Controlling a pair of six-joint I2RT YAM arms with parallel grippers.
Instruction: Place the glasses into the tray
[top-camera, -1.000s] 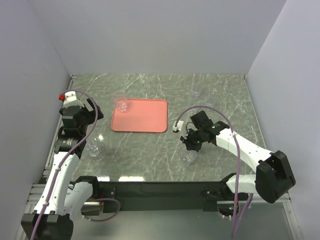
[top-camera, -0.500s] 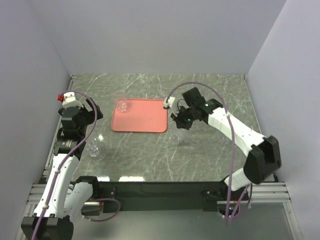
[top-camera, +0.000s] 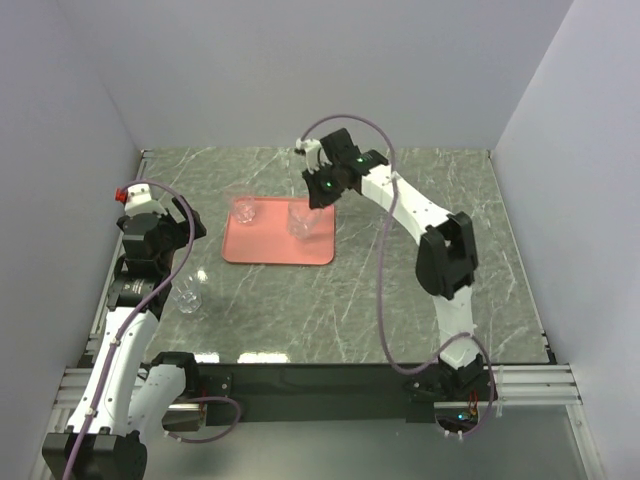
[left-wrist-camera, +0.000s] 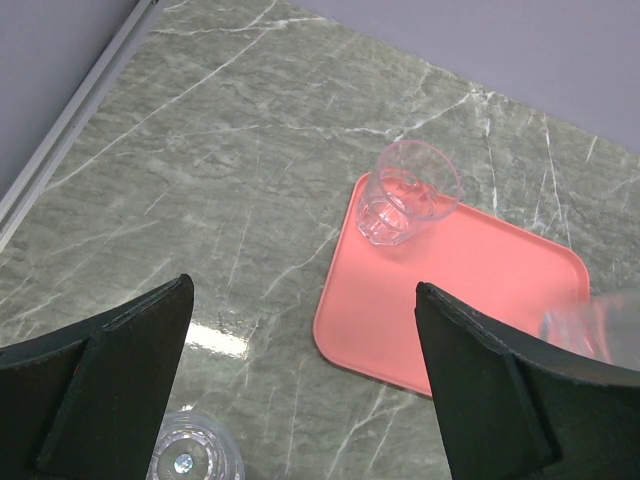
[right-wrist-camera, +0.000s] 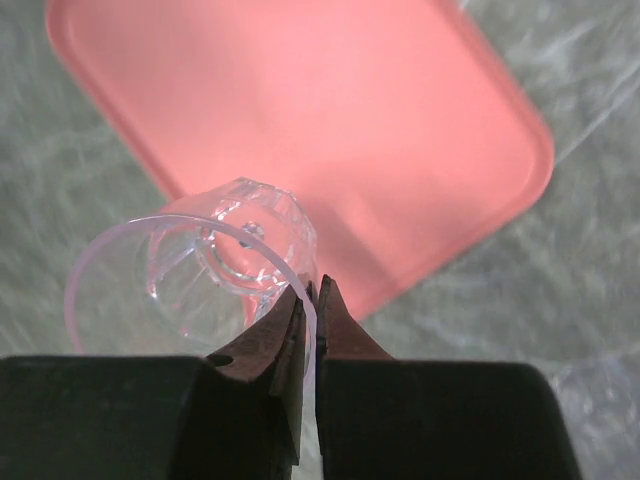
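The salmon-pink tray (top-camera: 270, 243) lies left of the table's middle. One clear glass (top-camera: 243, 209) stands in its far left corner and shows in the left wrist view (left-wrist-camera: 408, 192). My right gripper (top-camera: 314, 200) is shut on the rim of a second glass (top-camera: 300, 222), holding it over the tray's far right part. In the right wrist view (right-wrist-camera: 312, 290) the fingers pinch that glass's wall (right-wrist-camera: 190, 280) above the tray (right-wrist-camera: 330, 130). My left gripper (top-camera: 172, 255) is open and empty above the table. A third glass (top-camera: 188, 296) stands just below it, also in the left wrist view (left-wrist-camera: 190, 455).
Another faint glass (top-camera: 390, 186) stands on the marble table near the back, right of the tray. Grey walls close in the left, back and right sides. The metal rail (top-camera: 110, 300) runs along the left edge.
My right arm has swung from the front right of the table up and left, carrying a glass to above the tray. My left arm has barely moved.
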